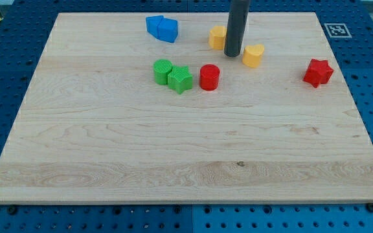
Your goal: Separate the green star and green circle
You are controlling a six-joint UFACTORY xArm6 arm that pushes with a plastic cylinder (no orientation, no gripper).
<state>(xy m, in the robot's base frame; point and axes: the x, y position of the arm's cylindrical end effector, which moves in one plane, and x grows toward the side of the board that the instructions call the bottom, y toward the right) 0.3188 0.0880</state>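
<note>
Camera view shows the gripperless rod's tip (pixel 232 54) near the top edge, between two yellow blocks (pixel 217 37); it should wedge between the touching green circle (pixel 162 70) and green star (pixel 180 79).

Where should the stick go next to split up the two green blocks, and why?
Probably my tip should slide toward the view's lower left, to the seam where the green circle touches the green star. It now sits up between the two yellow blocks, away from the greens.

Smooth dark grey rod, seemingly blunt-ended (pixel 232 54)
</note>
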